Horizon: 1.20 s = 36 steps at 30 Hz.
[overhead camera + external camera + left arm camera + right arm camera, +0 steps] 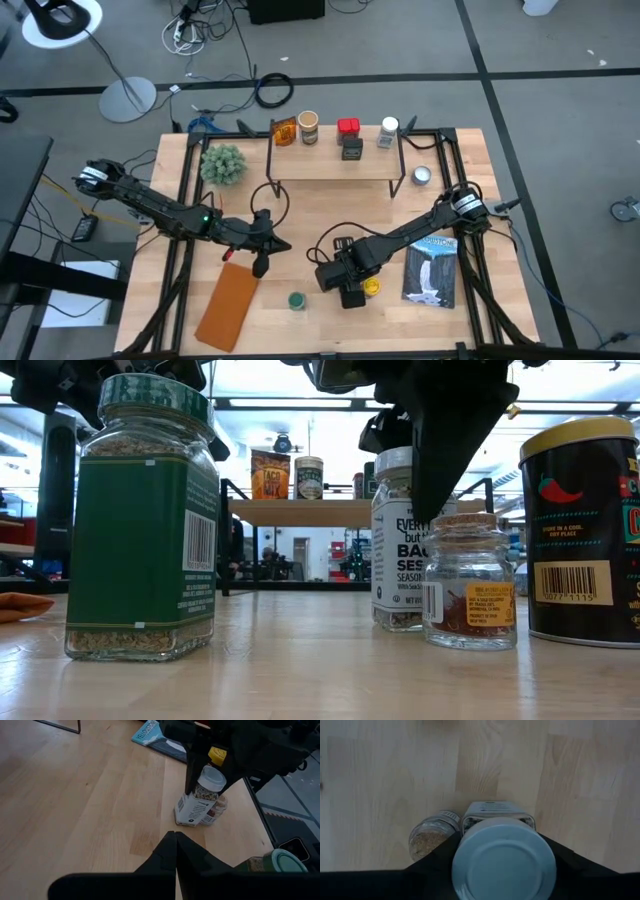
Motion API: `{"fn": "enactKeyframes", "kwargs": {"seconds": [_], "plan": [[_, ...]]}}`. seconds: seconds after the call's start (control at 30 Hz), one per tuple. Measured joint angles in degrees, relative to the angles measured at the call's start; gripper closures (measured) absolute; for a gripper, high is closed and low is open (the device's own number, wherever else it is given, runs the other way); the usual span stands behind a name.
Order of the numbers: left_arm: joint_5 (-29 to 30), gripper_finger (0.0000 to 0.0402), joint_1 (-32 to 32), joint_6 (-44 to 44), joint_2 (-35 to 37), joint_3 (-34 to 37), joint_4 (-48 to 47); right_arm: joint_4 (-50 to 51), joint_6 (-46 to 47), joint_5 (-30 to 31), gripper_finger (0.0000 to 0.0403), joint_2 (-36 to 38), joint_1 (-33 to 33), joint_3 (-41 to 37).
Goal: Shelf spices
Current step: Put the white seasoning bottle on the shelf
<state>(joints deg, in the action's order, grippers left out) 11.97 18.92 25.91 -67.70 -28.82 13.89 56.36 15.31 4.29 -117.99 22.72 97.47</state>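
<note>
Spices still on the wooden counter [300, 200] sit near its front edge: a green-lidded square glass jar [142, 520] stands alone, and to its right a white-lidded seasoning jar [503, 854], a small cork-topped jar [470, 582] and a black round tin with a yellow lid [583, 530] cluster together. The right gripper [350, 290] reaches down from above over the white-lidded jar, a dark finger on each side of its lid, closed around it. The left gripper [175, 851] hovers low beside the group, fingers pressed together, its arm stretched in from the left edge. Farther back, the low light-wood shelf [335, 165] on thin black legs carries an amber packet [284, 131], a tan-lidded jar [308, 126], a red tin [348, 127] and another white-lidded jar [388, 133].
</note>
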Motion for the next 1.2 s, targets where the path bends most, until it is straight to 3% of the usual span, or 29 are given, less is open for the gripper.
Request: {"fn": "enactKeyframes", "kwargs": {"seconds": [0.33,0.6,0.83,1.2], "plan": [[0.02,0.0396,0.00,-0.06,0.00,0.00,0.00,0.96,0.94,2.32,0.0211,5.78,-1.86,-0.02],[0.02,0.0396,-0.01,-0.09,0.00,-0.02,0.00,8.43,1.53,4.78,0.0211,14.78,-7.33,-0.02],[0.02,0.0396,-0.01,-0.11,0.00,-0.02,0.00,15.55,-0.88,6.70,0.0211,24.08,-15.69,0.02],[0.15,0.0396,-0.09,-0.89,0.00,-0.02,0.00,23.36,-15.45,7.73,0.0211,33.20,-33.96,0.02]]}}
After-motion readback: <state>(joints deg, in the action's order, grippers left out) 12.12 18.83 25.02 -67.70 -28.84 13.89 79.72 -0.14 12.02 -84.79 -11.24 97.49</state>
